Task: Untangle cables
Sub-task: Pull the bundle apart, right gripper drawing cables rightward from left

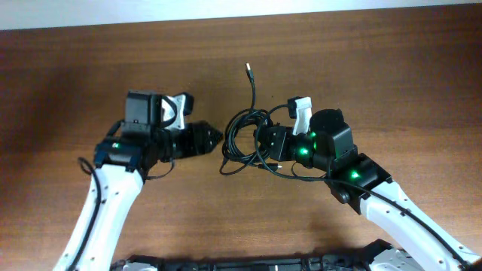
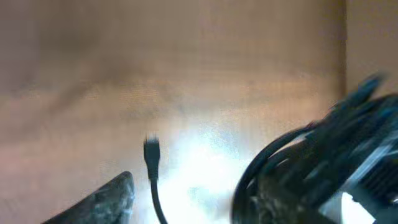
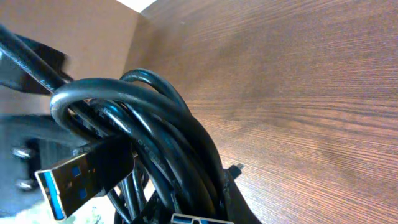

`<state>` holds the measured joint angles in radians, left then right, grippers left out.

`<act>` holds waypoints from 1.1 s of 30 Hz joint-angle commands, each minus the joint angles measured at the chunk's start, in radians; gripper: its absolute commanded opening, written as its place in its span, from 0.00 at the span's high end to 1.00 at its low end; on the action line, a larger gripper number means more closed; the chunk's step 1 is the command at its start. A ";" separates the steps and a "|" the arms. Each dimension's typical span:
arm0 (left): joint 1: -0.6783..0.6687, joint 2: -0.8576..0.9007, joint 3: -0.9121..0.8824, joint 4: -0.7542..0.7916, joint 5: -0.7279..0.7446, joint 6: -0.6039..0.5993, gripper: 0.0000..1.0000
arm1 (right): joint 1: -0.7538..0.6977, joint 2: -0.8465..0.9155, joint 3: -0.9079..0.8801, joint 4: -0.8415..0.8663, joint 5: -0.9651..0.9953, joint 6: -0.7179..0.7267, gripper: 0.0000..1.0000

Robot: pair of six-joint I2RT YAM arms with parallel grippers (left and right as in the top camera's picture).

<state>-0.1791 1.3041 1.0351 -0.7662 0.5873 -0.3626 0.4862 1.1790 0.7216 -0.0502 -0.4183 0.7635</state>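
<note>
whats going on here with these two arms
A tangled bundle of thin black cables hangs above the brown wooden table. The right claw appears to grip it, a blue-tipped USB plug close to its camera. The left claw points at the loops from beside them, apparently empty. Nothing is separated yet.

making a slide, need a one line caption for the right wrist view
Close-up of the tangled black cables looped together, a blue-tongued USB plug sticking out, against the wooden table.

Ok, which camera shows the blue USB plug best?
Right wrist: the blue USB plug sits sharp and close among the cables. Overhead shows them whole, the plug too small to find. Left wrist is blurred; no blue visible.
</note>
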 commanded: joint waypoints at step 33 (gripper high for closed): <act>-0.224 0.235 0.011 -0.127 -0.484 -0.176 0.70 | -0.052 -0.012 0.006 0.069 -0.019 0.014 0.96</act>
<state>-0.4038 1.5177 1.0370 -0.8795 0.1478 -0.4274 0.4698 1.1751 0.7197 -0.0154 -0.4217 0.7635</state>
